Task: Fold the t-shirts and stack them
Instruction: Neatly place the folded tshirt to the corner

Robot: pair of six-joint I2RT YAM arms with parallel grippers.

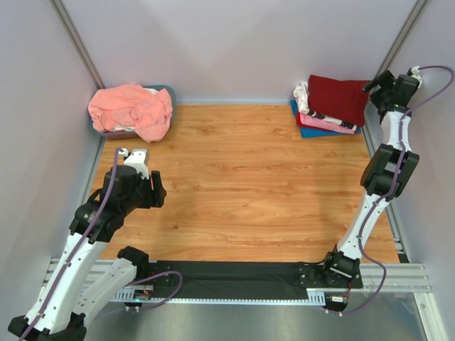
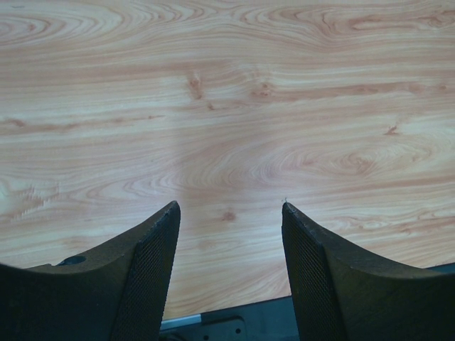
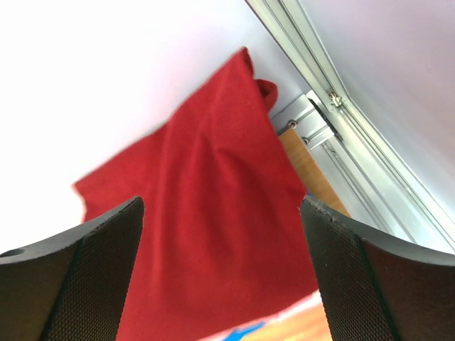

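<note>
Open left gripper (image 2: 229, 213) over wooden table (image 2: 227, 106)

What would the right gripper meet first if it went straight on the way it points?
Probably the dark red t-shirt, which fills the gap ahead of the open right gripper; depth is unclear.

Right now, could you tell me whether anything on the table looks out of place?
The salmon-pink t-shirt lies crumpled far left, spilling over the rim of its bin. The far-right stack is uneven: its lower layers stick out from under the dark red t-shirt.
</note>
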